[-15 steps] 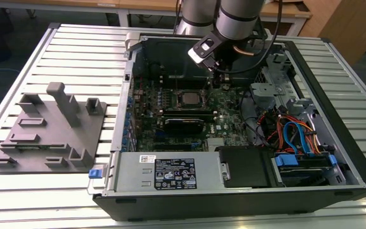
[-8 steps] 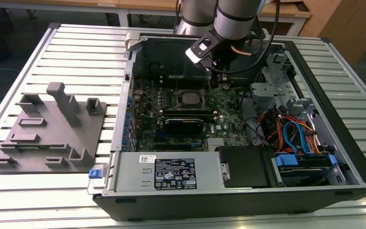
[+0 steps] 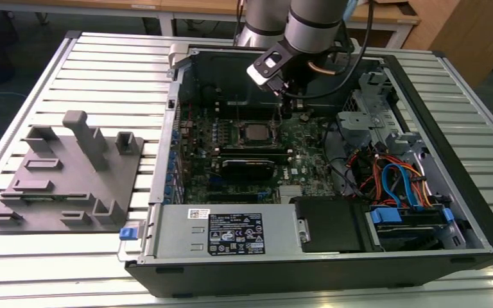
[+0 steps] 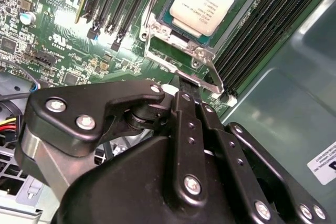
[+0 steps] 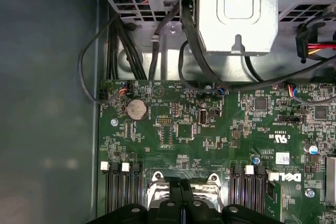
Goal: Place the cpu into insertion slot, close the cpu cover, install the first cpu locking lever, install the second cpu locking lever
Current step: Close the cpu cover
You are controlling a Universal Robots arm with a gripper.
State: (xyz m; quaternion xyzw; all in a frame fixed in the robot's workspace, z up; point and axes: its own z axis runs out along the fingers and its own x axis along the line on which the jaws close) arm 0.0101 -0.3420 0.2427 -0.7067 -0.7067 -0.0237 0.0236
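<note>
An open computer case (image 3: pixel 477 212) is laid on a slatted table (image 3: pixel 101 58). In the exterior view a gray block (image 3: pixel 67 173) is set on the table at 9 o'clock from the case. The arm is reached into the case from 12 o'clock, and the gripper (image 3: pixel 294 109) is held low over the green board (image 3: pixel 315 167). The cpu (image 3: pixel 253 131) is seen near the gripper, at about 7 o'clock from it. It is already seated flat in the slot (image 3: pixel 236 133), with its pale top showing. In the second wrist view the shiny cover (image 4: pixel 210 72) is seen between the cpu (image 4: pixel 207 1) and the gripper (image 4: pixel 182 82). The black fingers (image 4: pixel 184 114) are pressed together, and their tips are put right at the cover's edge. The edge is not pinched, and whether the cover is lying flat cannot be told. In the first wrist view the gripper (image 5: pixel 182 184) is seen with its fingers together between two shiny corners of the cover (image 5: pixel 157 178).
</note>
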